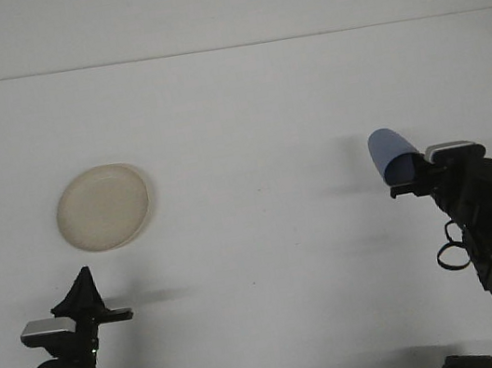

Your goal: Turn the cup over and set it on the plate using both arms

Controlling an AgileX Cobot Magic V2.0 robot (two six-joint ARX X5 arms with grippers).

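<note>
White table [243,109] bears plate [103,207]; right fingers [404,178] clamp blue cup [389,154]; left fingers [83,292] closed.

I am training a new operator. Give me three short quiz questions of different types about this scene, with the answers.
1. True or false: the blue cup already rests on the plate.
2. Which tool holds the cup? A) the left tool B) the right tool
3. Fill in: the plate lies on the ____ side of the table.

Key: 1 false; 2 B; 3 left
</note>
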